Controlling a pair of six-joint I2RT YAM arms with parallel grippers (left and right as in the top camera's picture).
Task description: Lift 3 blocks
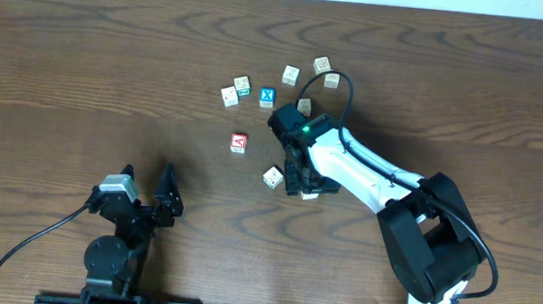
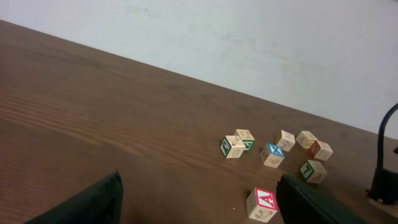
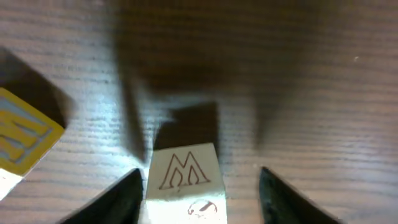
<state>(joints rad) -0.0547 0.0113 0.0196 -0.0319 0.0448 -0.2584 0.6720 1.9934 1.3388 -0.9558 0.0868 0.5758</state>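
Right of centre on the dark wooden bench: right jaws down around a small cream-white wooden letter cube marked M, partly spread and not clamped. Cube flat on the wood, close beside one dark finger, with a clear gap to the other finger. Just left of it, a second cream cube, free on the bench. Farther off, a loose cluster of further cream cubes, with a blue cube marked X among them. Slightly left of centre, alone, a red cube marked A. Near left, well apart from every cube, left jaws spread wide, facing the cluster.
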